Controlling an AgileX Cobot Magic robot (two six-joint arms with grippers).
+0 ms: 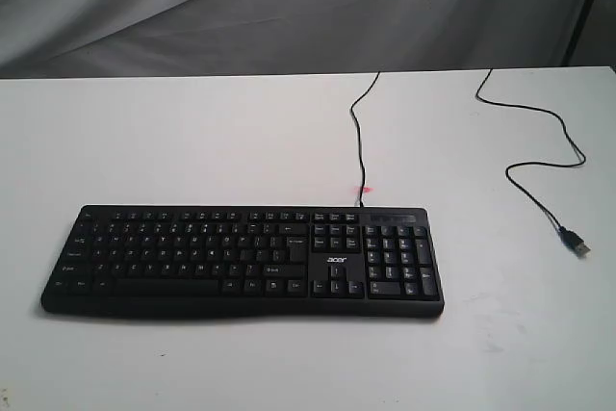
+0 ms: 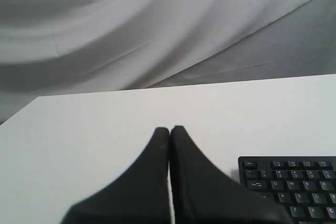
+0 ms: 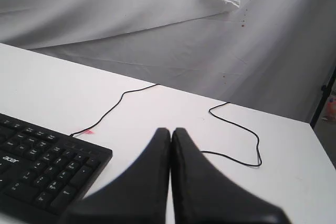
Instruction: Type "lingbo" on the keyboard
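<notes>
The long black keyboard (image 1: 245, 257) with white legends, number pad and "acer" logo lies flat near the table's front edge. Neither arm shows in the exterior view. In the left wrist view my left gripper (image 2: 170, 129) is shut and empty, off the keyboard's (image 2: 294, 182) Esc corner over bare table. My right gripper (image 3: 171, 131) is likewise shut with nothing in it, beside the number-pad end of the keyboard (image 3: 47, 169), not touching it.
A thin black cable (image 1: 358, 132) runs from the keyboard's back edge off the table's far side, returns, and ends in a loose USB plug (image 1: 576, 241) at the right. A small pink mark (image 1: 365, 190) sits behind the keyboard. Grey cloth hangs behind the white table (image 1: 192, 132).
</notes>
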